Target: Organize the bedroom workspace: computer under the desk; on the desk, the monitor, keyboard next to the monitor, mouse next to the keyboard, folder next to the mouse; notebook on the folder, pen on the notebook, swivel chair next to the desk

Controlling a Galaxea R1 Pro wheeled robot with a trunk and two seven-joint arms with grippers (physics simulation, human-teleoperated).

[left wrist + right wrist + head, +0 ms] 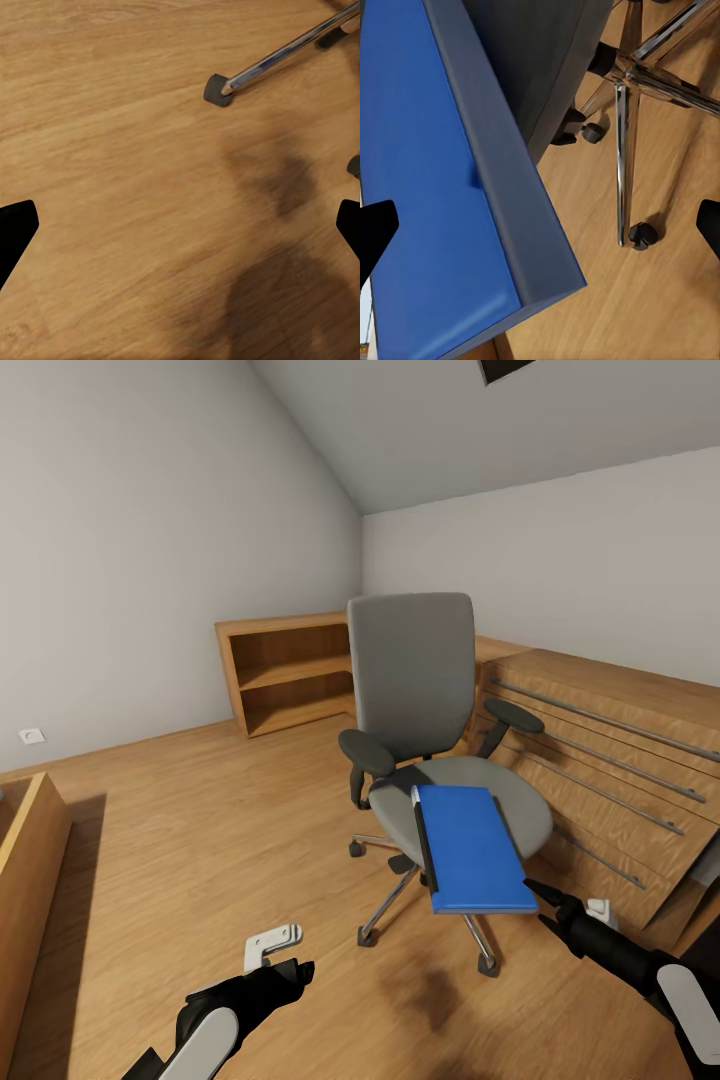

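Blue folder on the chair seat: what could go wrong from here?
1. The blue folder overhangs the front edge of the swivel chair's seat; a nudge might tip it onto the floor.
2. The chair stands on casters, so pushing on it may roll it away.
3. The right gripper's jaws stand open near the folder's corner, so a corner pinch could slip.

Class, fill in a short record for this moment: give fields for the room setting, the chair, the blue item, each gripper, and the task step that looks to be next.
Setting: wood floor, open wooden shelf by the wall, light-wood chest beside the chair
Swivel chair: upright, facing the robot, chrome star base on casters
Blue folder: lies on the seat, overhanging its front edge
Pen: none in view
Left gripper: open, low over bare floor
Right gripper: open, near the folder's front corner, not gripping it
Likely next step: grasp the folder
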